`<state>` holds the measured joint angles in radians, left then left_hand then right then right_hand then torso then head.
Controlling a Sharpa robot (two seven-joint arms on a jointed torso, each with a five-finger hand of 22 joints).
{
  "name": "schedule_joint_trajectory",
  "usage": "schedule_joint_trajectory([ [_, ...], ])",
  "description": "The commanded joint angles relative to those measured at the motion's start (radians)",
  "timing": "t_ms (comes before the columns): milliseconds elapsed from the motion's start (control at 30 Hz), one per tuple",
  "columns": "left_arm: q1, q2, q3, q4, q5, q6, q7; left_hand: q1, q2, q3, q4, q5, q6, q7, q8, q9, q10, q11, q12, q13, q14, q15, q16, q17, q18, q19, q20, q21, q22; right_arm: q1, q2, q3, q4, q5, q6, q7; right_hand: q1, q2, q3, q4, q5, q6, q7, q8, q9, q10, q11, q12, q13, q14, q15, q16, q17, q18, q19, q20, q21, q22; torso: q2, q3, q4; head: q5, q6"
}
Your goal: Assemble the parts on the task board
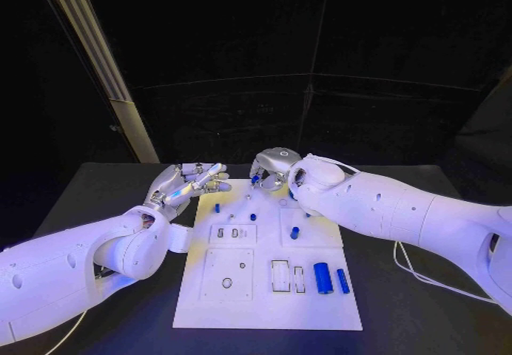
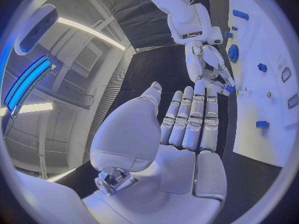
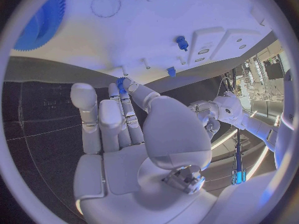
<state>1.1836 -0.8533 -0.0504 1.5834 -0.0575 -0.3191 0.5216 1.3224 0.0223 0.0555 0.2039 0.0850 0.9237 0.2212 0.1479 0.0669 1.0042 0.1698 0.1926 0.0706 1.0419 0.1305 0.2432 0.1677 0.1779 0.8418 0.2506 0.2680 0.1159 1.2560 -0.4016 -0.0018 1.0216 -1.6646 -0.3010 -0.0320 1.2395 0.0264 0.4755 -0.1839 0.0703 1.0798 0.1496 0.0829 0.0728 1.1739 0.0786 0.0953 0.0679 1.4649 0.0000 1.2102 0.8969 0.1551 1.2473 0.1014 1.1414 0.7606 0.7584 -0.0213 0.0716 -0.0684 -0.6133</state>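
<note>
- The left robot hand (image 1: 190, 183) hovers at the far left corner of the flat white task board (image 1: 267, 310), fingers straight and together, grasping nothing.
- The right robot hand (image 1: 273, 168) pinches a small blue part (image 3: 121, 83) in its fingertips, at the board's far edge.
- 2 blue cylinders (image 1: 332, 279) lie side by side on the board's near right area.
- The black surface (image 1: 96, 188) carries the board.

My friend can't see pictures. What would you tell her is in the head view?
Two white robot arms reach over a white task board on a black table. The right hand pinches a small blue part at the board's far edge, while the left hand hovers open at its far left corner. Two blue cylinders lie near the board's right side.
</note>
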Motion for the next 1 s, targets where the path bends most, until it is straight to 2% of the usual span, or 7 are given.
schedule_joint_trajectory([
  [33,0.002,0.002,0.000,-0.001,-0.008,0.015,0.005,0.008,0.005,-0.002,-0.006,-0.002,0.001,0.005,-0.006,-0.001,-0.004,0.005,-0.005,-0.002,-0.006,0.004,-0.005,0.002,0.007,0.004,0.000,0.006,-0.002,0.003,0.004,0.001,-0.004,-0.017,0.033,-0.008,-0.005,0.000,0.001,0.004,0.005,0.003,0.002,0.005,0.004,-0.001,0.005,-0.007,-0.001,0.008,-0.005,0.006,0.001,-0.012,-0.001,-0.003,0.006,0.001,0.003,-0.0012,0.0013,0.001,-0.001],
  [267,0.002,0.004,0.000,-0.004,-0.008,0.016,0.005,0.008,0.005,-0.002,-0.006,-0.002,0.001,0.005,-0.006,-0.001,-0.004,0.005,-0.005,-0.002,-0.006,0.004,-0.005,0.002,0.007,0.004,0.000,0.006,-0.002,0.003,0.010,0.001,-0.002,-0.027,0.042,-0.005,-0.005,-0.001,0.001,0.004,0.006,0.003,0.002,0.005,0.004,-0.001,0.005,-0.007,-0.001,0.008,-0.005,0.006,0.000,-0.012,-0.001,-0.003,0.006,0.001,0.003,-0.0012,-0.0013,0.009,-0.003],
  [433,0.002,0.006,0.000,-0.004,-0.008,0.016,0.005,0.008,0.005,-0.002,-0.006,-0.002,0.001,0.005,-0.006,-0.001,-0.004,0.005,-0.005,-0.002,-0.006,0.004,-0.005,0.002,0.007,0.004,0.000,0.006,-0.002,0.003,0.023,0.001,-0.011,-0.028,0.048,-0.005,-0.005,-0.001,0.002,0.005,0.006,0.003,0.002,0.005,0.004,-0.001,0.005,-0.007,-0.001,0.008,-0.005,0.006,0.001,-0.012,-0.001,-0.003,0.005,0.001,0.003,-0.0025,-0.0007,0.010,-0.003],
  [567,0.002,0.008,0.000,-0.004,-0.008,0.017,0.004,0.008,0.005,-0.002,-0.006,-0.002,0.001,0.005,-0.006,-0.001,-0.004,0.005,-0.005,-0.002,-0.006,0.004,-0.005,0.002,0.007,0.004,0.000,0.006,-0.002,0.003,0.031,0.000,-0.020,-0.032,0.050,-0.006,-0.005,-0.001,0.002,0.005,0.006,0.003,0.002,0.005,0.004,-0.001,0.005,-0.007,-0.001,0.008,-0.005,0.006,0.001,-0.012,-0.001,-0.003,0.005,0.001,0.003,-0.0021,0.0018,0.009,-0.005],
  [767,0.002,0.008,0.000,-0.006,-0.008,0.016,0.004,0.008,0.005,-0.002,-0.006,-0.002,0.001,0.005,-0.006,-0.001,-0.004,0.005,-0.005,-0.002,-0.006,0.004,-0.005,0.002,0.007,0.004,0.000,0.006,-0.002,0.003,0.038,0.000,-0.027,-0.034,0.059,-0.007,-0.006,-0.003,0.002,0.006,0.006,0.002,0.003,0.004,0.004,-0.002,0.006,-0.009,-0.001,0.008,-0.005,0.006,0.000,-0.012,-0.002,-0.003,0.005,0.000,0.003,-0.0027,-0.0004,0.010,-0.006],
  [900,0.002,0.009,0.000,-0.005,-0.008,0.017,0.003,0.010,0.006,-0.002,-0.007,-0.002,0.000,0.005,-0.007,-0.001,-0.005,0.005,-0.007,-0.002,-0.006,0.004,-0.006,0.002,0.007,0.005,0.000,0.006,-0.002,0.003,0.042,0.000,-0.031,-0.035,0.064,-0.010,-0.011,-0.014,0.002,0.011,0.005,-0.010,0.008,-0.004,0.001,-0.014,0.010,-0.017,-0.002,0.003,-0.001,-0.001,-0.014,-0.009,-0.012,0.000,-0.005,-0.019,0.004,-0.0033,-0.0017,0.010,-0.007],
  [1000,0.002,0.009,0.000,-0.004,-0.008,0.018,0.001,0.010,0.006,-0.002,-0.007,-0.002,0.000,0.005,-0.007,-0.001,-0.005,0.005,-0.007,-0.002,-0.006,0.004,-0.006,0.002,0.007,0.005,0.000,0.006,-0.002,0.003,0.044,0.000,-0.036,-0.036,0.065,-0.014,-0.020,-0.032,-0.001,0.019,0.005,-0.043,0.019,-0.020,-0.006,-0.040,0.021,-0.029,-0.004,-0.008,0.007,-0.022,-0.050,-0.003,-0.034,0.007,-0.029,-0.060,0.004,-0.0031,-0.0017,0.010,-0.008],
])
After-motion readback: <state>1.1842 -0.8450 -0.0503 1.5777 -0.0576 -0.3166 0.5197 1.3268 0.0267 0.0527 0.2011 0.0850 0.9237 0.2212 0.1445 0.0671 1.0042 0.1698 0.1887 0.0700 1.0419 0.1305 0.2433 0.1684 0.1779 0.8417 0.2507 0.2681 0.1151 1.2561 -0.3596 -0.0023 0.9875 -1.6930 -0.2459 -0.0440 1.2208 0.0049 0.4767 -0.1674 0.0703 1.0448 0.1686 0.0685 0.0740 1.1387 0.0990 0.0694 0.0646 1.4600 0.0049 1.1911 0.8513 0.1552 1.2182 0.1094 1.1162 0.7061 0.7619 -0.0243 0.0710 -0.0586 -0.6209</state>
